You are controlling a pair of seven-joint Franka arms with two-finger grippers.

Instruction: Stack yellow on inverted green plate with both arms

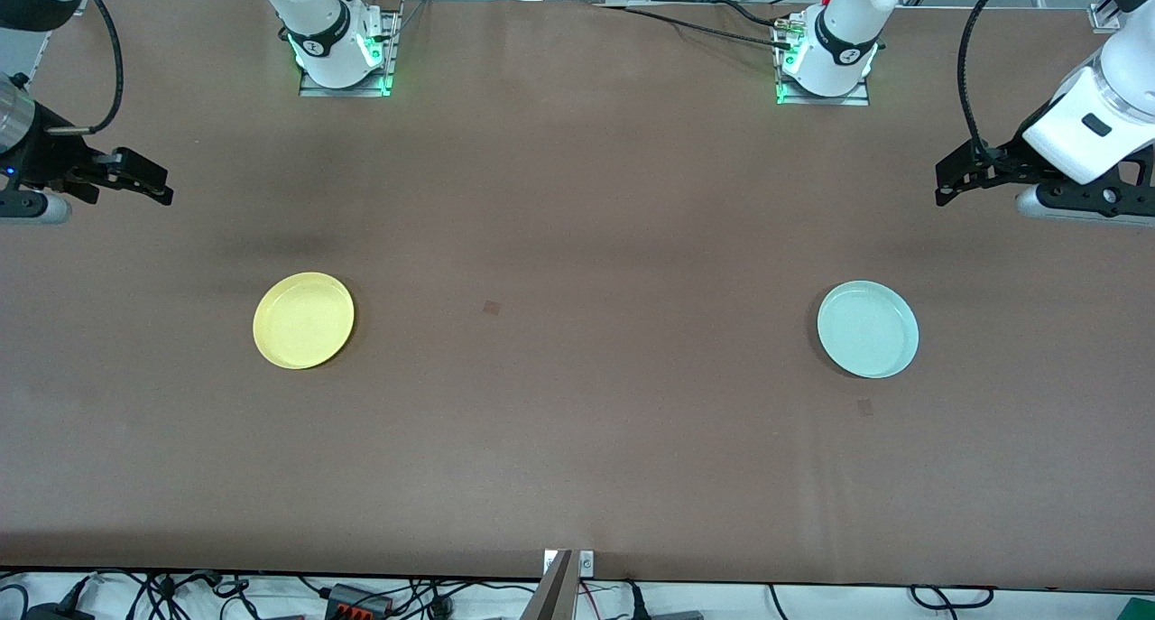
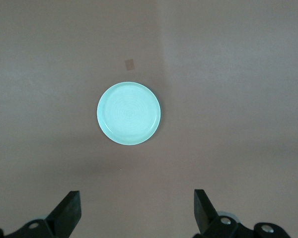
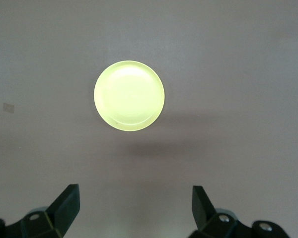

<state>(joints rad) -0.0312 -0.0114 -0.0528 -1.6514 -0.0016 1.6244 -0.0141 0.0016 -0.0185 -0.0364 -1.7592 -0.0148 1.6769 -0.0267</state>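
Observation:
The yellow plate (image 1: 303, 320) lies rim up on the brown table toward the right arm's end; it also shows in the right wrist view (image 3: 129, 95). The green plate (image 1: 867, 328) lies rim up toward the left arm's end; it also shows in the left wrist view (image 2: 129, 113). My right gripper (image 1: 161, 187) hangs open and empty above the table at the right arm's end, apart from the yellow plate; its own view shows it too (image 3: 136, 203). My left gripper (image 1: 946, 178) hangs open and empty above the table at the left arm's end, apart from the green plate, and its own view shows it too (image 2: 137, 206).
The brown table (image 1: 577, 421) carries two small darker patches, one near the middle (image 1: 491, 307) and one just nearer to the camera than the green plate (image 1: 865, 407). The arm bases (image 1: 343, 51) (image 1: 826, 60) stand at the table's edge farthest from the camera. Cables lie below the near edge.

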